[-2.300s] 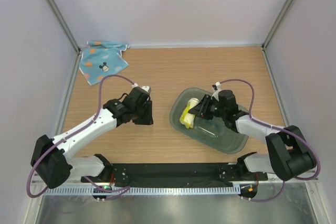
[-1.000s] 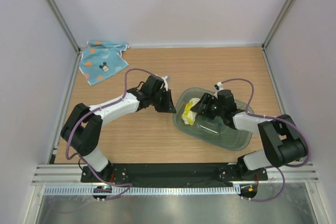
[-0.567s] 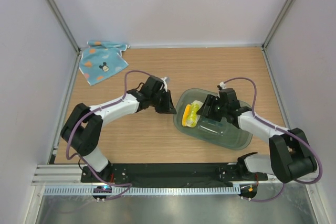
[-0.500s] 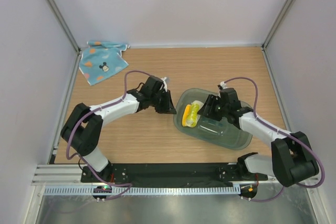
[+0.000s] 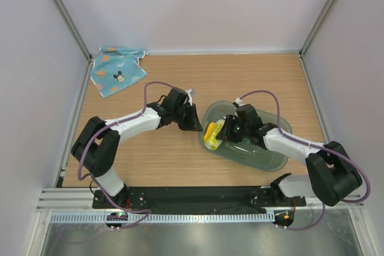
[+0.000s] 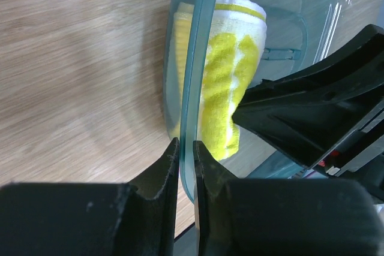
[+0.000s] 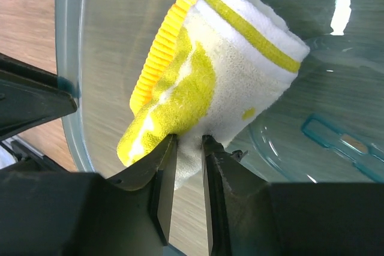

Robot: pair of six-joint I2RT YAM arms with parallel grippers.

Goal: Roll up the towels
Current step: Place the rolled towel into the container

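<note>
A rolled yellow towel (image 5: 212,133) (image 7: 204,82) (image 6: 225,82) lies inside the clear bluish tub (image 5: 264,154) at its left end. My right gripper (image 5: 225,131) (image 7: 188,142) is shut on a fold of this roll, inside the tub. My left gripper (image 5: 195,125) (image 6: 185,148) is shut on the tub's left rim (image 6: 195,76), one finger on each side of the wall. A light blue towel (image 5: 117,70) with coloured spots and a mouse face lies flat and unrolled at the table's far left corner, away from both grippers.
The tub sits right of the table's middle, its left end between the two grippers. White walls with metal frame posts (image 5: 60,13) close in the table on three sides. The arm bases stand on a black rail (image 5: 192,196) at the near edge.
My right gripper has moved left onto the yellow roll and closed on it. The roll has turned and shifted a little inside the tub. My left gripper kept its hold on the rim.
</note>
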